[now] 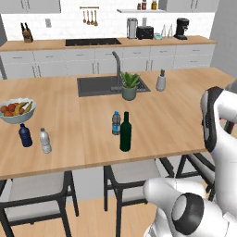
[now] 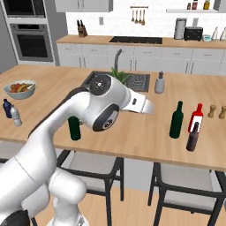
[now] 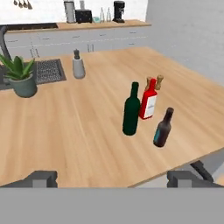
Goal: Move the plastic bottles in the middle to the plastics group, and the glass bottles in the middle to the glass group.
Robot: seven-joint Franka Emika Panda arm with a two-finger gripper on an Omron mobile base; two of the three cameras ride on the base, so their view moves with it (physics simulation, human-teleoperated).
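Observation:
Mid-counter, a small clear water bottle with a blue cap (image 1: 116,123) stands just behind a tall dark green wine bottle (image 1: 125,132), which my arm partly hides in the right base view (image 2: 74,128). At the left end stand a navy bottle (image 1: 25,135) and a silvery-clear bottle (image 1: 45,140). At the right end a second green wine bottle (image 3: 131,110), a red bottle (image 3: 149,100) and a slim brown bottle (image 3: 163,128) stand close together. My gripper (image 3: 112,177) is open and holds nothing, hanging well short of these three and facing them.
A fruit bowl (image 1: 17,110) sits at the far left. The sink (image 1: 95,85), a potted plant (image 1: 130,86) and a grey dispenser (image 1: 160,81) line the counter's far side. Two small wooden shakers (image 2: 216,111) stand behind the red bottle. Chairs (image 2: 185,185) are tucked under the near edge.

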